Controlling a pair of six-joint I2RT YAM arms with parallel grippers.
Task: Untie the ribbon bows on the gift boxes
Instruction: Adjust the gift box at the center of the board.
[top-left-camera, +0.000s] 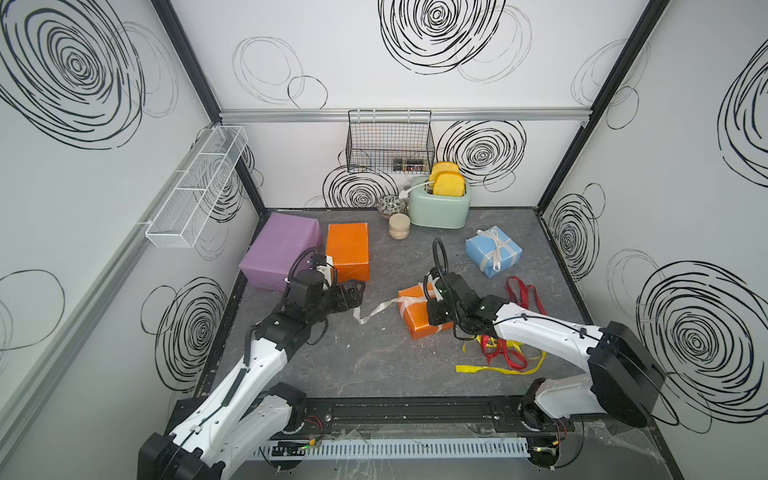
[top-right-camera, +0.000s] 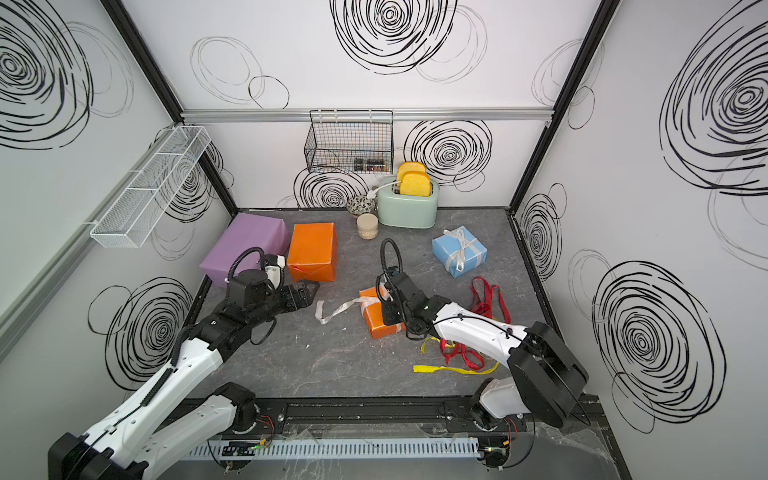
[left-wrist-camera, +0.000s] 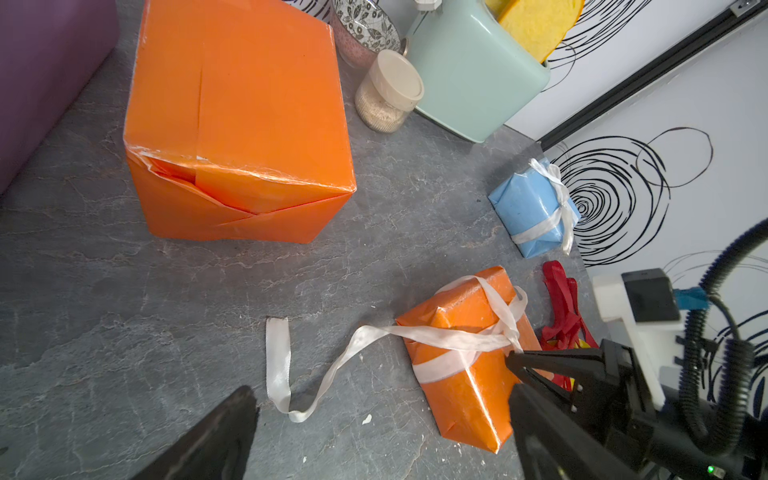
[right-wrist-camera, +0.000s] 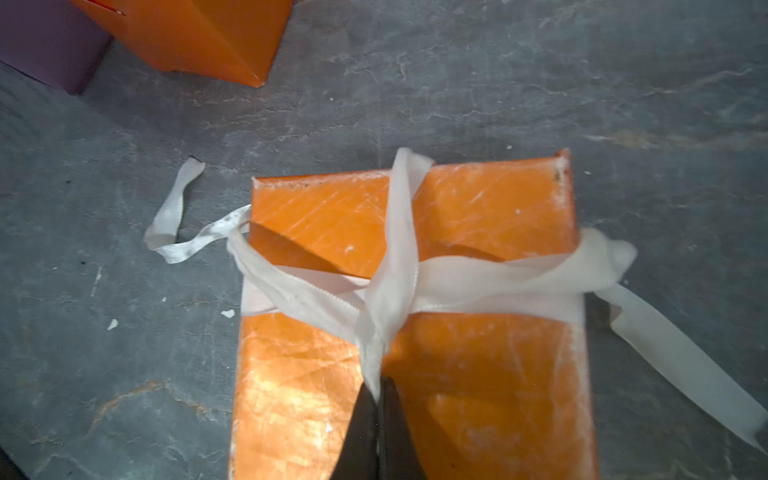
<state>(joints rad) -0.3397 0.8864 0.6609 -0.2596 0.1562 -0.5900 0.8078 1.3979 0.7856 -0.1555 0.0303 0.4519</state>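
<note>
A small orange gift box (right-wrist-camera: 478, 208) lies mid-table, wrapped in a white ribbon (right-wrist-camera: 390, 291) whose bow is pulled loose. My right gripper (right-wrist-camera: 379, 392) is shut on a strand of that ribbon just below the knot. One long tail of the ribbon (top-left-camera: 374, 309) trails left across the table. My left gripper (top-left-camera: 356, 293) hovers open by the end of that tail and holds nothing. A light-blue box (top-left-camera: 492, 251) at the back right still carries a tied white bow (top-left-camera: 494, 243). The larger orange box (top-left-camera: 348, 249) and the lilac box (top-left-camera: 280, 249) are bare. Loose red ribbon (top-left-camera: 521, 291) and yellow ribbon (top-left-camera: 498, 368) lie under the right arm.
A mint-green toaster (top-left-camera: 440, 205) with toast, a lidded jar (top-left-camera: 400, 226) and a patterned bowl (top-left-camera: 390, 205) stand at the back wall. A black wire basket (top-left-camera: 390, 141) hangs above them. A white mesh shelf (top-left-camera: 195, 187) hangs on the left wall.
</note>
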